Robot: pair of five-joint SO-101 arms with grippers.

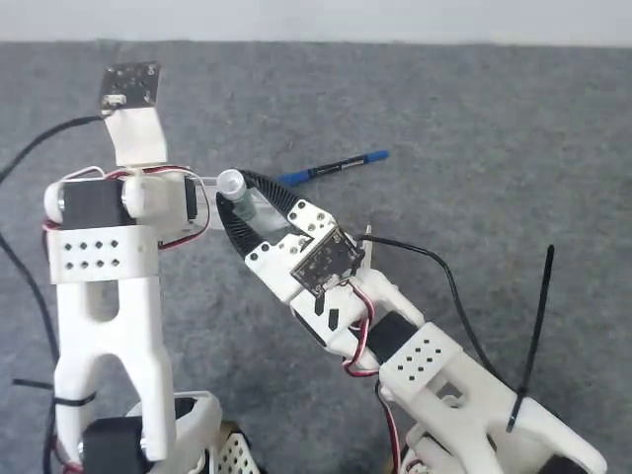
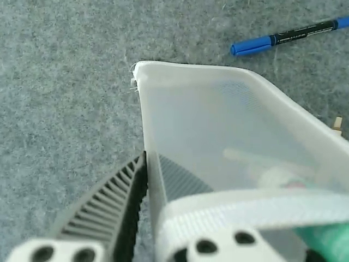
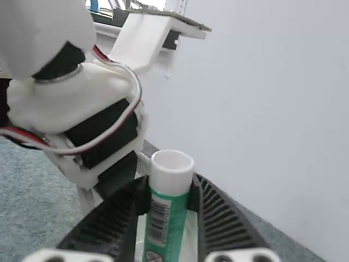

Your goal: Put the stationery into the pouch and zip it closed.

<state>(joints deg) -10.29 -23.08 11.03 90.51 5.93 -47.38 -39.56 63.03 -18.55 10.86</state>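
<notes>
Pouch (image 2: 218,120) in left gripper (image 2: 147,159), glue stick (image 3: 163,224) in right gripper (image 3: 169,185).

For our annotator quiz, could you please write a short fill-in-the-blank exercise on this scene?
1. The pen on the table is ___.
2. The glue stick is clamped in the ___ pincer.
3. The left pincer grips the edge of the ___.
Missing words: blue; right; pouch.

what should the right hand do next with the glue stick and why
Probably ease the glue stick down into the pouch and release. The right hand is shut on it, cap up, close to the pouch that the left hand pinches by its edge; the blue pen lies on the table.
</notes>
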